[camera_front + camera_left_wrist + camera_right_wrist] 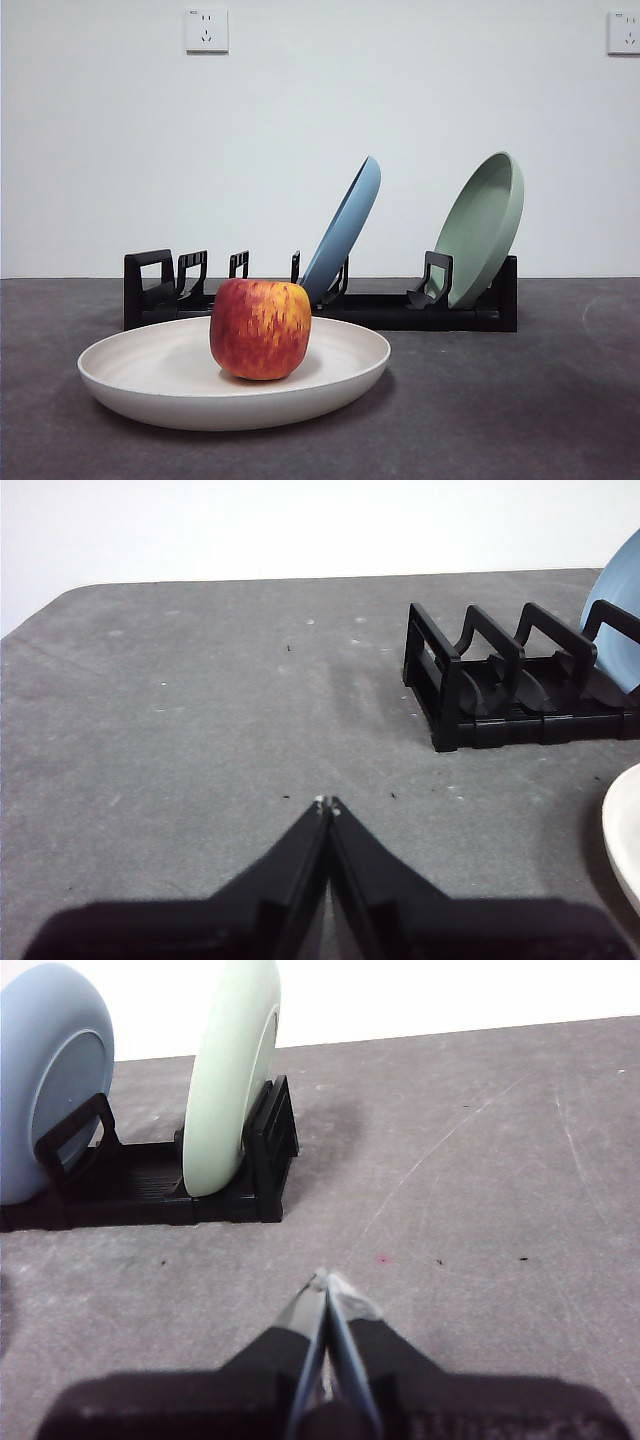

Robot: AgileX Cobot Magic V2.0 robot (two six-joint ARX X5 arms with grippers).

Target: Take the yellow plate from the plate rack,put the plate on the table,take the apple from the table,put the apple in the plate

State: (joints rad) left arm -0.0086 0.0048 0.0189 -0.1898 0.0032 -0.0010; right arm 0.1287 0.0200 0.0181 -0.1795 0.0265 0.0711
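Observation:
The apple, red with yellow streaks, sits in the middle of the cream yellow plate, which lies flat on the dark grey table in front of the black plate rack. The plate's rim also shows in the left wrist view, next to the rack's empty end. My left gripper is shut and empty above bare table, off the rack's looped end. My right gripper is shut and empty above bare table, off the rack's other end. Neither gripper shows in the front view.
A light blue plate and a sage green plate stand tilted in the rack; both show in the right wrist view, blue and green. A white wall with two sockets stands behind the table.

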